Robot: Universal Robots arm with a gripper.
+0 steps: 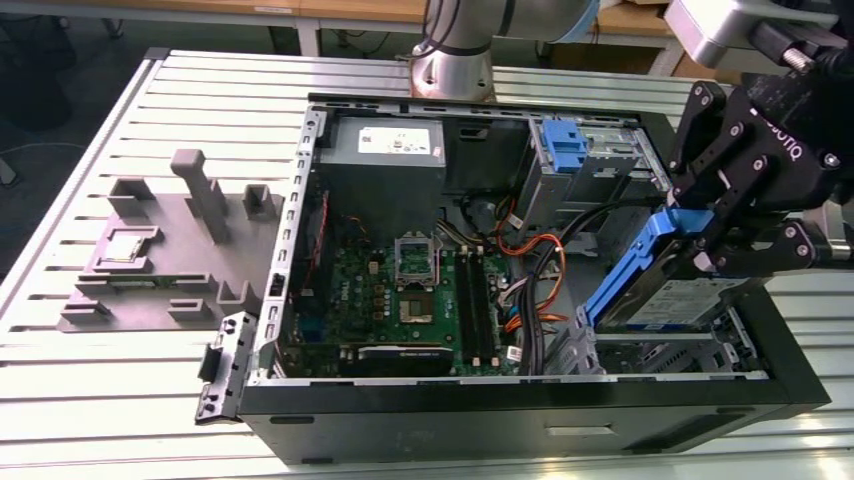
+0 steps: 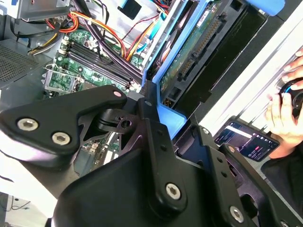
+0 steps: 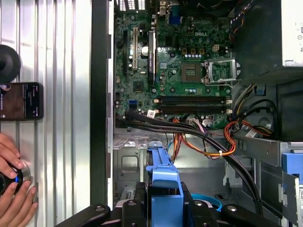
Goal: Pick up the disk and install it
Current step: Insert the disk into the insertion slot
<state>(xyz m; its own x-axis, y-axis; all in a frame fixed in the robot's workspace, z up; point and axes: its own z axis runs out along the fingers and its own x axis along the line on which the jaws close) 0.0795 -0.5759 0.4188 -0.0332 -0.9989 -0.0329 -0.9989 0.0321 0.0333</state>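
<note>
At the exterior view's left we see a grey moulded fixture (image 1: 160,250) lying on a slatted metal table (image 1: 80,400). Moving right, an open black computer case (image 1: 534,420) lies on its side with its insides facing up. A green motherboard (image 1: 414,290) fills the middle, a grey metal box with a white sticker (image 1: 387,145) sits at the far edge, and beyond it rises the silver base of the robot arm (image 1: 454,50). Further right, orange and black cables (image 1: 534,260) loop across the inside of the case, and a bare blue bracket (image 1: 567,145) stands in the far bay. At the exterior view's right, the black gripper (image 1: 707,245) hangs over the metal drive cage (image 1: 654,355) in the case's near corner. Its fingers (image 3: 189,208) are closed on the blue carrier (image 3: 163,187) of the disk (image 1: 667,300). The disk is tilted, its upper end in the grip and its lower end down at the cage, with the white-and-blue label turned towards the exterior camera. In the second wrist view we see the disk's other side, a green circuit board, just beyond the clamped carrier. In the first wrist view a phone (image 3: 21,101) lies on the table beside the case, with a person's hands (image 3: 19,205) near it.
</note>
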